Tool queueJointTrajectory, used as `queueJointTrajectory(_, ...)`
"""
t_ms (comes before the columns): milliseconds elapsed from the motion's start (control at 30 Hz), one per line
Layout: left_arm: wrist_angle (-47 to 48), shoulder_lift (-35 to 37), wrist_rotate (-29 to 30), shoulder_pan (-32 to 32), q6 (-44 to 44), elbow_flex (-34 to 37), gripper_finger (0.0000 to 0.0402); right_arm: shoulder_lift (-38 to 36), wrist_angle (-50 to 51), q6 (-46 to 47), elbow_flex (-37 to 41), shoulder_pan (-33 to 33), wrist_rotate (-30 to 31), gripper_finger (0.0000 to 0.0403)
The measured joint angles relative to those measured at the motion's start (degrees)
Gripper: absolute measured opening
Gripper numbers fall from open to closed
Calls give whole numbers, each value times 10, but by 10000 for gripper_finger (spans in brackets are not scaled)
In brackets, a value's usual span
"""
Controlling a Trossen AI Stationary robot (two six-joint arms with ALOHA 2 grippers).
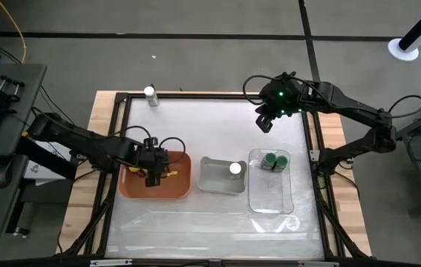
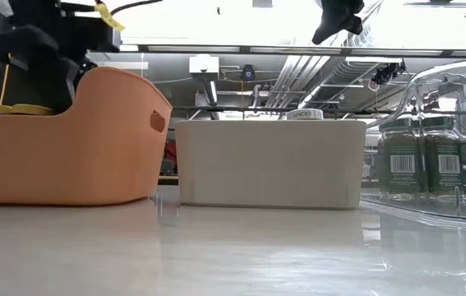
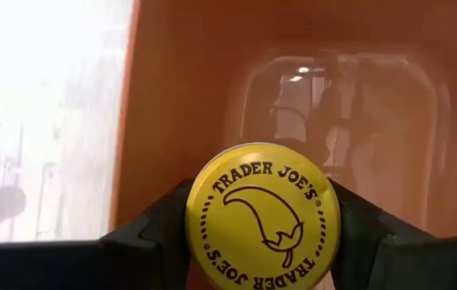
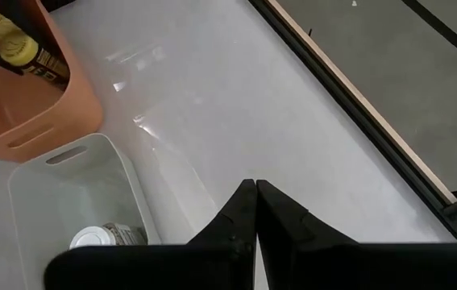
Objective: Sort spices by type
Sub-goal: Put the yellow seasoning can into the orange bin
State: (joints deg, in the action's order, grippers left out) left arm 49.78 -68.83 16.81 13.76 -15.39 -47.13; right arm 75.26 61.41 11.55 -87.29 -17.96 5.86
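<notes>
Orange tray; grey tray; clear tray. Yellow lid with black chili print and lettering. White lid. Two green lids. White-lidded jar.

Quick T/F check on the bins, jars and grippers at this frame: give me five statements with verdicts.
1. The left gripper is shut on a yellow-lid jar over the orange bin. True.
2. The right gripper has its jaws wide open. False: they are shut and empty.
3. The clear tray holds two green-lid jars. True.
4. The grey bin holds a green-lid jar. False: a white-lid jar.
5. No jar stands outside the bins. False: another white-lid jar stands at the table's far edge.
</notes>
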Motion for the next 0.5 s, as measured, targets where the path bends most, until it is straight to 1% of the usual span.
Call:
queueJointTrajectory(167, -4, 0, -11, 0, -20, 20, 184, 0, 0, 2, 0, 0, 0, 0)
queueJointTrajectory(300, -5, 0, -15, 0, -39, 22, 185, 0, 0, 2, 0, 0, 0, 0)
queueJointTrajectory(333, -4, 0, -15, 0, -40, 22, 197, 0, 0, 2, 0, 0, 0, 0)
queueJointTrajectory(500, -4, 0, -13, 0, -40, 22, 306, 0, 0, 2, 0, 0, 0, 0)
